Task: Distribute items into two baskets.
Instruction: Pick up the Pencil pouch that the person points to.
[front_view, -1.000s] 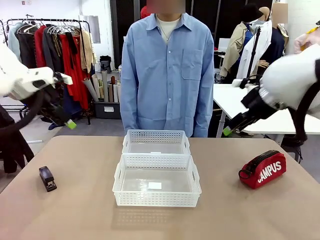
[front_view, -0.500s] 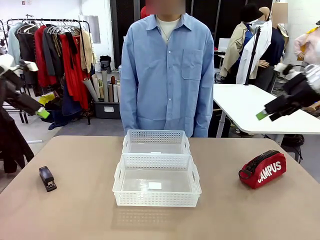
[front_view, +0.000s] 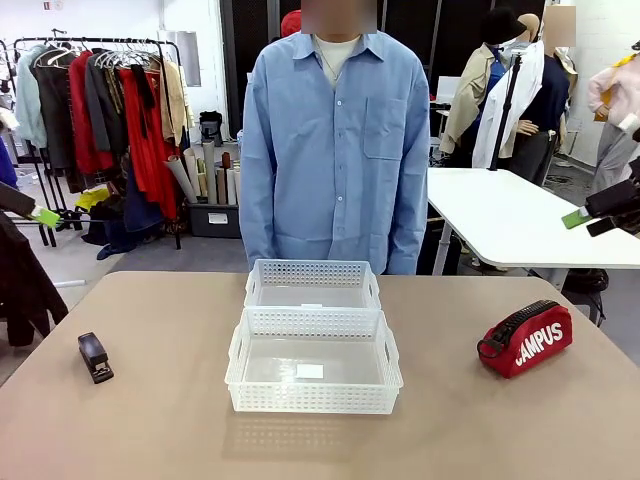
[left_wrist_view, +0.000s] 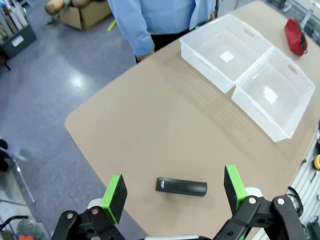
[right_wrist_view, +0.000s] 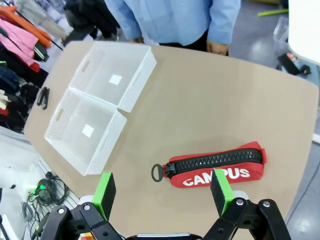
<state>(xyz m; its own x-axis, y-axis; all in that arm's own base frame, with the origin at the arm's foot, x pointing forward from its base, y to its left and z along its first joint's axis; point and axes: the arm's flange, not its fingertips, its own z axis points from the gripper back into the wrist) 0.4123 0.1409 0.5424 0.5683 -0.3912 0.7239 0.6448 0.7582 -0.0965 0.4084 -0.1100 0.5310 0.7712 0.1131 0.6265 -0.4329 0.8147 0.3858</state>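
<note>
Two white perforated baskets stand end to end at the table's middle: one basket (front_view: 312, 271) nearer the person, the other basket (front_view: 313, 398) nearer me. The black stapler (front_view: 95, 357) lies on the table's left side. On the right side lies the red "CAMPUS" pouch (front_view: 525, 338). My left gripper (front_view: 40, 215) hangs open at the picture's left edge, high over the stapler (left_wrist_view: 181, 186). My right gripper (front_view: 590, 215) hangs open at the right edge, high over the pouch (right_wrist_view: 215, 167). Both baskets (left_wrist_view: 200, 65) (left_wrist_view: 255, 117) hold no items.
A person in a blue shirt (front_view: 335, 140) stands at the far edge behind the baskets, hands down. A white table (front_view: 500, 215) stands behind on the right and a clothes rack (front_view: 110, 100) on the left. Bare tabletop lies around the stapler and pouch.
Both arms have swung outward from over the table to the picture's edges, grippers still open. The baskets, stapler and pouch have not moved.
</note>
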